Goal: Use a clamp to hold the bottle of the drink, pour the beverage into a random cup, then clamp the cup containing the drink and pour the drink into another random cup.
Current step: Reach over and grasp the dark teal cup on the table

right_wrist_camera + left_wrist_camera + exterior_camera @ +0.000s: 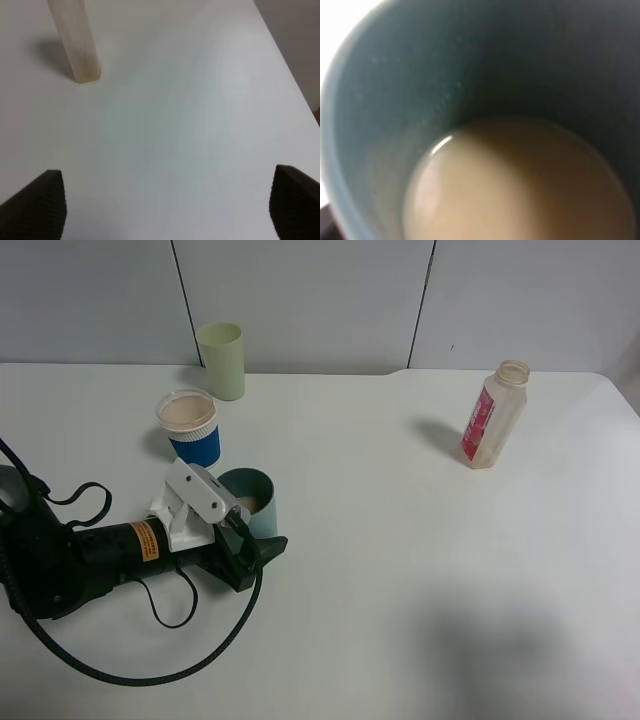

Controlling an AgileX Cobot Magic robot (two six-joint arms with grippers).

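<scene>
Teal cup (257,502): upright on table (400,570), part-full of beige drink (520,185), near blue paper cup (192,430). Left gripper (252,532) at it; clamped or loose, cannot tell. Right gripper (162,200) wide, empty. Risks: weak grip, slip on lift; hasty tilt, spill short of paper cup.

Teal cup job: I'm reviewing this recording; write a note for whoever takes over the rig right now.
Left gripper: at the teal cup; clamped or loose, cannot tell. Right gripper: open, empty, over the table.
Bottle stands upright, far right. Beverage is in the teal cup: first pour done.
To do: make sure the teal cup is clamped, pour into the blue paper cup beside it.
</scene>
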